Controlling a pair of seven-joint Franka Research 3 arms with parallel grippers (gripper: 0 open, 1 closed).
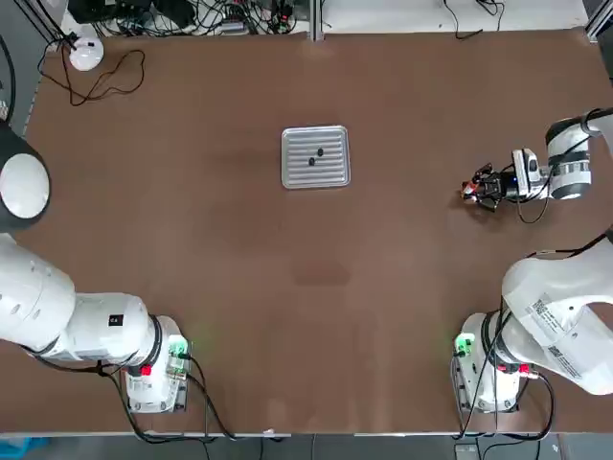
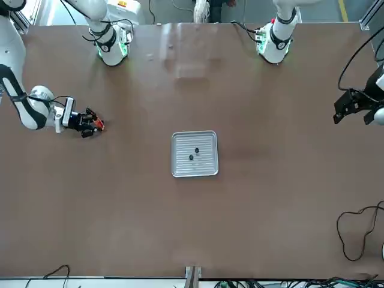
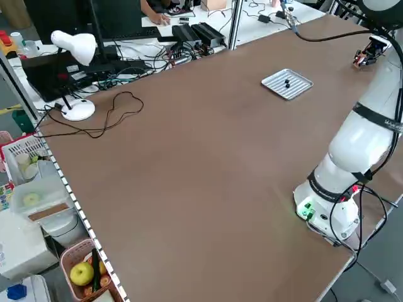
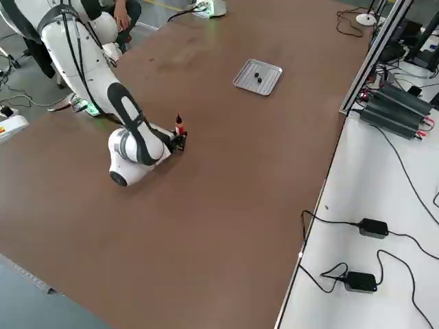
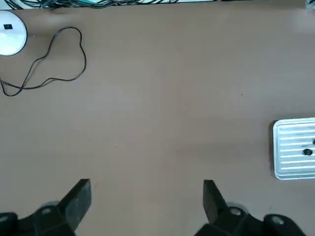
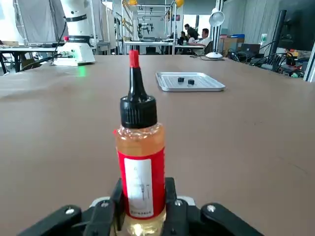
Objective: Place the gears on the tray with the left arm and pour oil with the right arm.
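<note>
Taking the tray [image 1: 316, 157] as the mark, both gears [image 2: 194, 154] sit on it, on a brown tabletop [image 1: 278, 307]. Towards the robot's right, the right gripper [image 6: 142, 209] clamps the upright oil bottle [image 6: 142, 172]; leftward, the left gripper [image 5: 147, 209] gapes wide, empty. Beyond the tray, cables [image 4: 405, 164] cross a white surface [image 4: 357, 267].

Bright, even room light across the brown tabletop [image 1: 287, 249] here, and there's a pale glare patch toward the top centre of the front view. Soft shadow hugging the tray [image 5: 295, 148] on its left edge in the left wrist view. In the right wrist view, windows blaze white up top, and the bottle [image 6: 141, 172] glints near its base.
</note>
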